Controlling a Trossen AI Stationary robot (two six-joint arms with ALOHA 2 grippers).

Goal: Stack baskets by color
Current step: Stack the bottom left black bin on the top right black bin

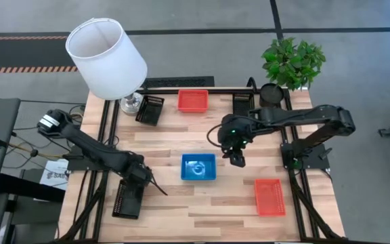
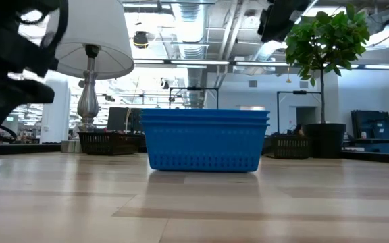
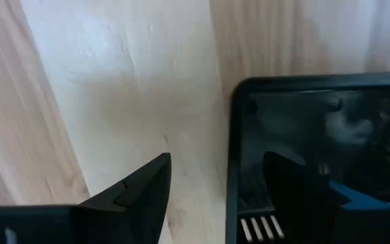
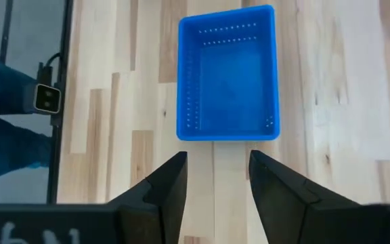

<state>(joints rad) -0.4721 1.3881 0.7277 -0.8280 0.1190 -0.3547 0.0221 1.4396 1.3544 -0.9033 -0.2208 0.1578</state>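
A stack of blue baskets (image 1: 198, 167) (image 2: 204, 140) (image 4: 229, 74) rests on its base at the table's middle. One red basket (image 1: 193, 100) lies at the far edge, another (image 1: 269, 196) near the right front. Black baskets sit at far left (image 1: 150, 109), far right (image 1: 242, 104) and near left (image 1: 128, 200). My left gripper (image 1: 143, 177) (image 3: 217, 159) points down, open, astride the near-left black basket's rim (image 3: 232, 169): one finger outside, one inside, gaps on both sides. My right gripper (image 1: 237, 159) (image 4: 217, 154) hangs open and empty, raised, right of the blue stack.
A white-shaded lamp (image 1: 107, 57) stands at the far left corner, a plant (image 1: 292, 62) in a round black pot (image 1: 271, 93) at the far right. Bare wood lies between the blue stack and the near edge.
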